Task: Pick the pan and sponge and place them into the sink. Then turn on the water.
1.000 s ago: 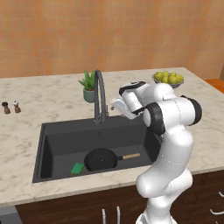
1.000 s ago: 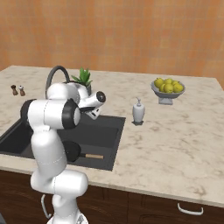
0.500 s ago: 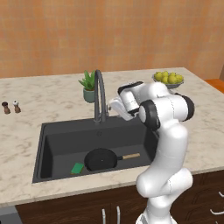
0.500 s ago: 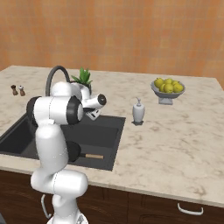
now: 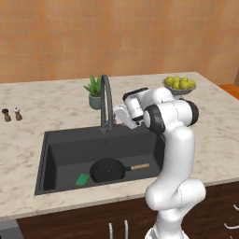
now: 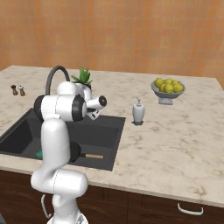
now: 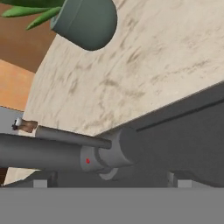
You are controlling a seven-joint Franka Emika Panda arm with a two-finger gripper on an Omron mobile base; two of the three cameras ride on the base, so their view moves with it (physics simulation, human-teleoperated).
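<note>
Since a second ago the arm has swung its hand leftward, closer to the faucet [image 5: 107, 100], while the pan, the sponge and everything on the surface [image 5: 46, 105] have stayed where they were. Now the tool [image 5: 120, 113] sits just right of the faucet's upright stem, above the far rim of the sink [image 5: 56, 140], with its jaws spread wide and nothing between them. From the hand camera the two dark tips [image 7: 40, 183] stand far apart at the bottom, and the faucet base with its lever and a small red dot [image 7: 107, 153] lies just beyond them; whether the tips touch it cannot be told.

Inside the sink, the pan [image 5: 108, 170] rests flat on the basin floor toward the near side, its thin wooden handle pointing right. Just left of the pan lies the sponge [image 5: 83, 179], green face up, very close to the pan's rim. No stream falls from the faucet spout.

On the surface behind the faucet stands a potted plant [image 5: 95, 92]. Two small shakers [image 5: 11, 113] sit well off to the far left. A bowl of lemons [image 5: 179, 85] stands far right, and from the right base camera a white soap dispenser [image 6: 138, 111] stands on the surface between the sink and that bowl.
</note>
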